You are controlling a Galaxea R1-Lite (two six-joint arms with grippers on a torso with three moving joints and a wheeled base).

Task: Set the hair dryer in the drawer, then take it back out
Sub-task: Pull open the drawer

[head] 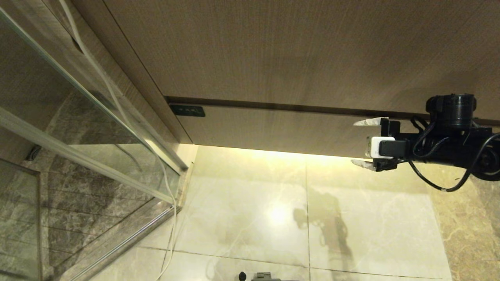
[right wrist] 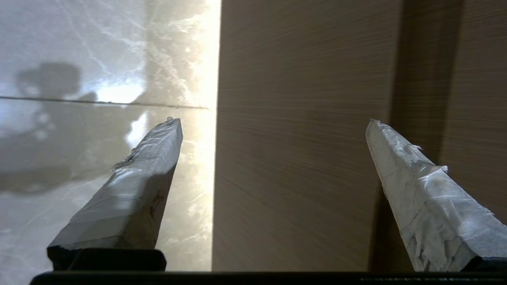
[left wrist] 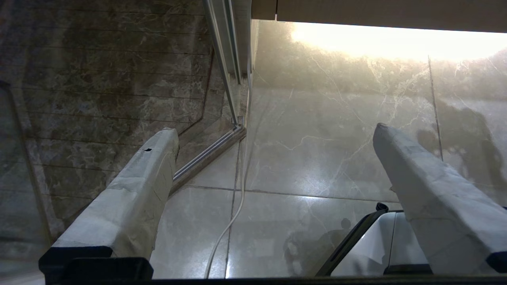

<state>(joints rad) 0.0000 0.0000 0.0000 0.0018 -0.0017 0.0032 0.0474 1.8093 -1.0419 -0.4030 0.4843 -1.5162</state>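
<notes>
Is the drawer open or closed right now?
Closed. The drawer front sits flush under the taller panel, nothing pulled out. The right tool is open, empty, in front of it.

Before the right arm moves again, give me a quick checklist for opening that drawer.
1. Right gripper open and empty: ok.
2. Its fingers straddle the drawer front, one finger by the top gap, one past the bottom edge: ok.
3. Drawer state: shut, not ok for placing.
4. Hair dryer in view: not ok, not seen in any view.
5. Left gripper open over the floor tiles, out of the way: ok.
6. Fingers touching the drawer: cannot tell.
</notes>
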